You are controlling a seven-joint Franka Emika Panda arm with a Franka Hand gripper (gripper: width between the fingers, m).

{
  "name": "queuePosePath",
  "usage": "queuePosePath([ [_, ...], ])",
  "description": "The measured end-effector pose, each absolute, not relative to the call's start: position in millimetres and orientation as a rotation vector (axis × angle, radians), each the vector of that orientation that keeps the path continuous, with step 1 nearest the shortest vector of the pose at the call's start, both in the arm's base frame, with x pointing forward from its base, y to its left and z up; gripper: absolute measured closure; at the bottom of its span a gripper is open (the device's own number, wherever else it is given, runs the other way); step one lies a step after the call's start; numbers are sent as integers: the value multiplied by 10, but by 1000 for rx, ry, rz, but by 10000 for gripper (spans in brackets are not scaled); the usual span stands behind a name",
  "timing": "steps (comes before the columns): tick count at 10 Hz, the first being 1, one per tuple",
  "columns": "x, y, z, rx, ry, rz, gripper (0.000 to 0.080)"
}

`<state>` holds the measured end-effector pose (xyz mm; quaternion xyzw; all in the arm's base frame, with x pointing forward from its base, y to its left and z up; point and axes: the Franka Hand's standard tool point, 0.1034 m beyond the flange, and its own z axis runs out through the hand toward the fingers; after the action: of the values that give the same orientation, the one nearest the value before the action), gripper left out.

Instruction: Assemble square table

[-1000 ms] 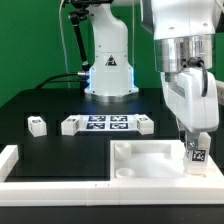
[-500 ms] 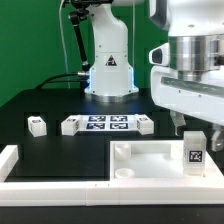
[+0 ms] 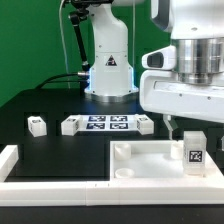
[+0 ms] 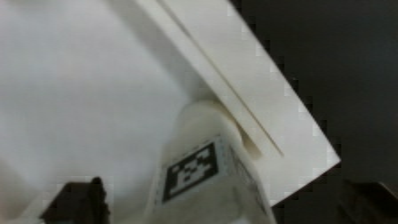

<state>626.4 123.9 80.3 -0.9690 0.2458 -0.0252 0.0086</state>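
Note:
The square table's white panel (image 3: pixel 145 162) lies at the front on the exterior view's right, with raised corner sockets. One white tagged leg (image 3: pixel 194 152) stands upright in its right near corner socket. My gripper (image 3: pixel 187 122) hangs just above that leg, open and not touching it. In the wrist view the leg's tag (image 4: pixel 192 171) shows beside the panel's edge (image 4: pixel 249 90), with one dark fingertip (image 4: pixel 80 198) off to its side. Three more legs sit on the black table: one alone (image 3: pixel 37 125) and two (image 3: pixel 70 126) (image 3: pixel 143 124) further along.
The marker board (image 3: pixel 107 123) lies mid-table between two of the loose legs. White border rails run along the left (image 3: pixel 8 160) and front (image 3: pixel 60 190) edges. The robot base (image 3: pixel 108 70) stands at the back, with a cable beside it.
My gripper has let go of the upright leg and moved slightly sideways. The leg stays standing in the panel's corner.

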Motion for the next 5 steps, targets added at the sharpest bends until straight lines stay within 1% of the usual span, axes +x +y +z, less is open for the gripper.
queuePosePath([
  [1,6341,1193,855,-3072,561,-102,150],
  [3,6337,1201,852,-3085,490,-102,150],
  [4,6336,1204,851,-3076,528,-100,241],
  [5,6335,1205,850,-3072,545,-100,241],
])
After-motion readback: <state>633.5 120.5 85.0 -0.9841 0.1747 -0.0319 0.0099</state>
